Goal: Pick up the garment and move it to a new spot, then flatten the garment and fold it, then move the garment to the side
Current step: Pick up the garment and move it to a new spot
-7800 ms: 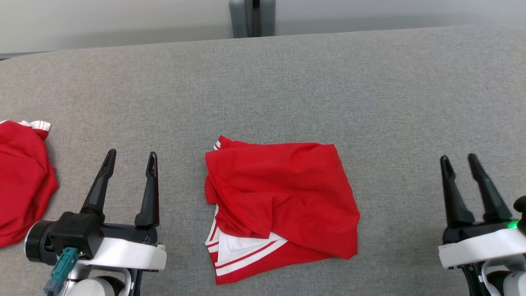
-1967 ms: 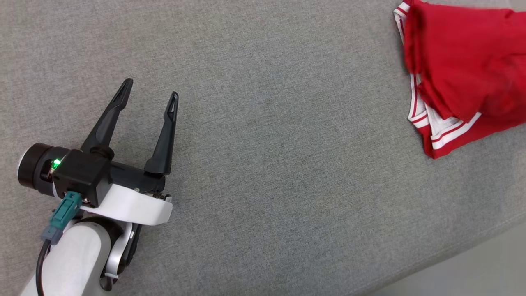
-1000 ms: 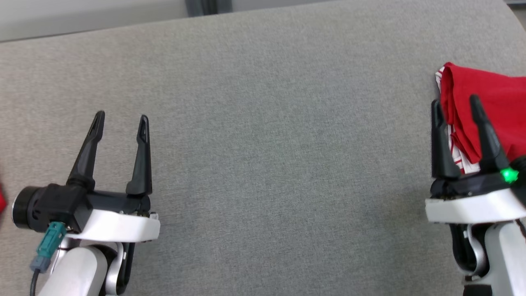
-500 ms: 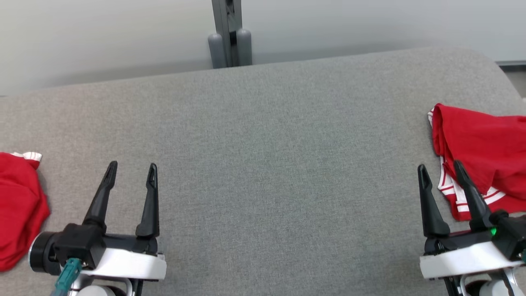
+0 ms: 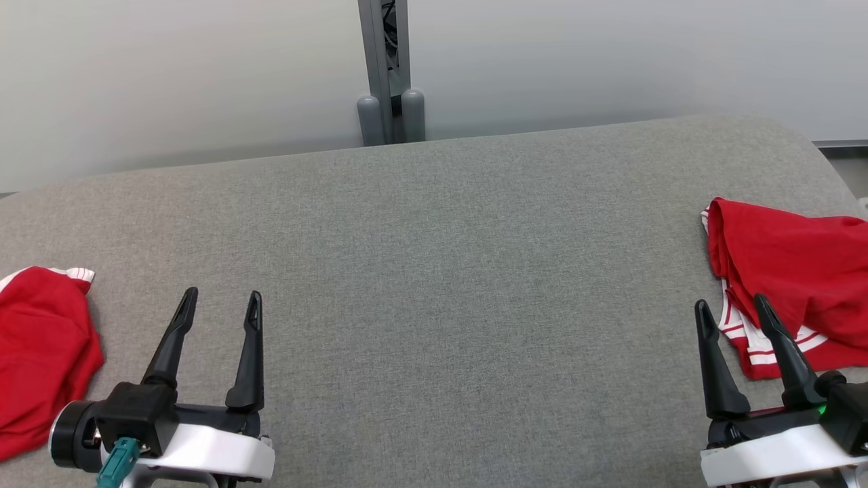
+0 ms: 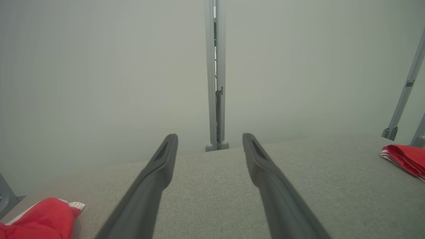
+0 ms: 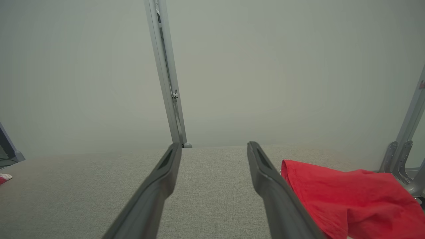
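Position of garment (image 5: 793,271): right end of grey table (image 5: 434,271), just beside right gripper (image 5: 730,303). Appearance: folded, red, white-striped trim, slightly rumpled. State of right gripper and left gripper (image 5: 223,293): fingers fully spread, nothing held.

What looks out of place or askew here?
Nothing spilled or damaged. The folded red garment at the right edge of the table is uneven, its white-striped trim poking out below; a crumpled red garment lies at the left edge.
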### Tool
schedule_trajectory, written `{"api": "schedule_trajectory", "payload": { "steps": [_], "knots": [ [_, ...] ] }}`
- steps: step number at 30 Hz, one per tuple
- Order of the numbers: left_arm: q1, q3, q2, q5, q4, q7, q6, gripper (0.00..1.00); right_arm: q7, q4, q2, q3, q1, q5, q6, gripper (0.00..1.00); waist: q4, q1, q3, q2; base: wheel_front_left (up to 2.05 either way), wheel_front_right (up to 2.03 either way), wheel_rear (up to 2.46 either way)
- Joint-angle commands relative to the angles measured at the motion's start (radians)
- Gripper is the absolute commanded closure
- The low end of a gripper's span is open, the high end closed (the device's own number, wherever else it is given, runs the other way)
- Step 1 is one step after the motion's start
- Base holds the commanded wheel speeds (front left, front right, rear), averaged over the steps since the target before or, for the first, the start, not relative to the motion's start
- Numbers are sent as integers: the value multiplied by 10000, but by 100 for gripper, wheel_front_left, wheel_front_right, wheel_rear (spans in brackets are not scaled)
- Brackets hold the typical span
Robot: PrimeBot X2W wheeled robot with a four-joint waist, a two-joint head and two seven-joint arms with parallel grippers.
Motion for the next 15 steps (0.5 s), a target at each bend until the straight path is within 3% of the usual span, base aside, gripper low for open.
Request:
{"api": "schedule_trajectory", "payload": {
  "steps": [1,15],
  "knots": [
    [88,16,31,9,-47,16,71,0,25,-43,-25,-71,56,65,3,0,17,0,9,0,0,0,0],
    [71,-58,0,-91,-9,215,194,0,27,-92,-25,-182,2,130,3,0,169,0,42,0,0,0,0]
  ]
}}
